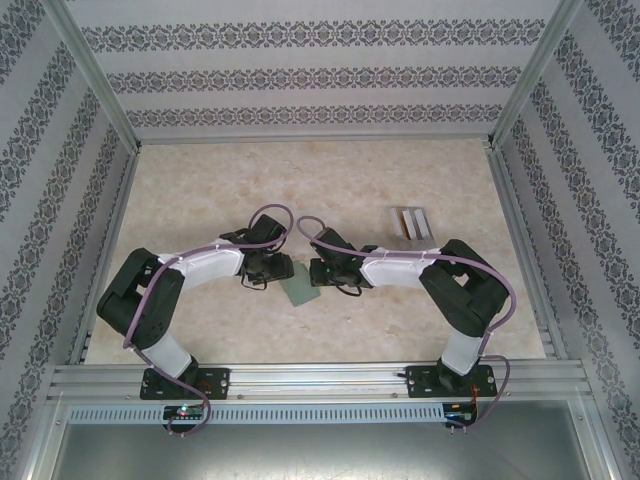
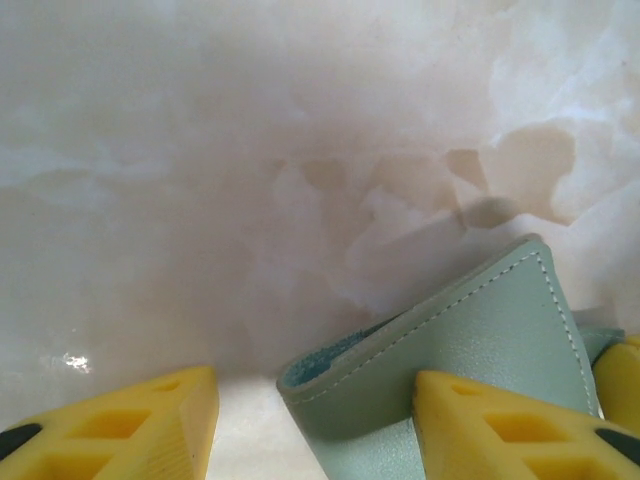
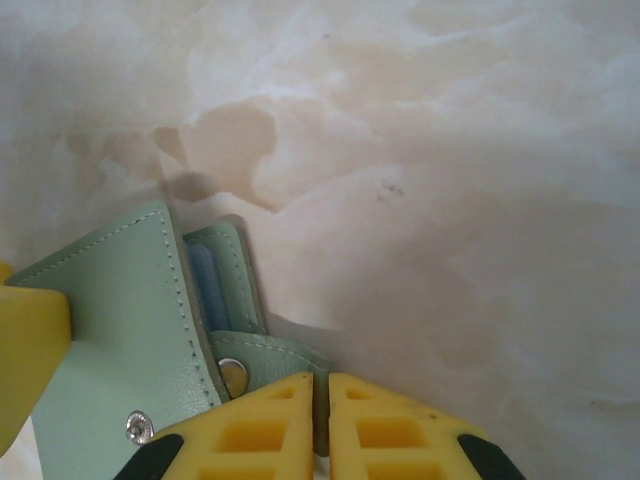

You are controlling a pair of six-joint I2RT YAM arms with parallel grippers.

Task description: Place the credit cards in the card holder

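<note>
**A:** Where is the card holder, relative to the two grippers?

**B:** The card holder (image 1: 300, 290) lies in the middle of the table (image 1: 200, 180), directly between them. The arms meet there from both sides.

**A:** What is the state of the right gripper?

**B:** The right gripper (image 3: 321, 378) has its yellow fingers pressed almost together. The small closing tab (image 3: 290, 352) of the holder is pinched between them.

**A:** And the left one?

**B:** The left gripper (image 2: 312, 378) has its jaws about half apart. The green cover (image 2: 480, 330) rises between them and touches one finger (image 2: 500, 430). The other finger is free of it, so nothing is clamped there.

**A:** Is the holder opened?

**B:** Partly. In the right wrist view the cover is lifted and tilted. Just beside it is a paler pocket (image 3: 235, 270) with a blue card (image 3: 204, 285) inside. Two silver snaps (image 3: 138, 427) are near the tab.

**A:** What else is around?

**B:** More credit cards (image 1: 410, 222), tan-orange and whitish, are at the back right, well apart from the holder. I cannot tell whether they lie or stand. The tilted cover leans beside the pocket mouth.
</note>
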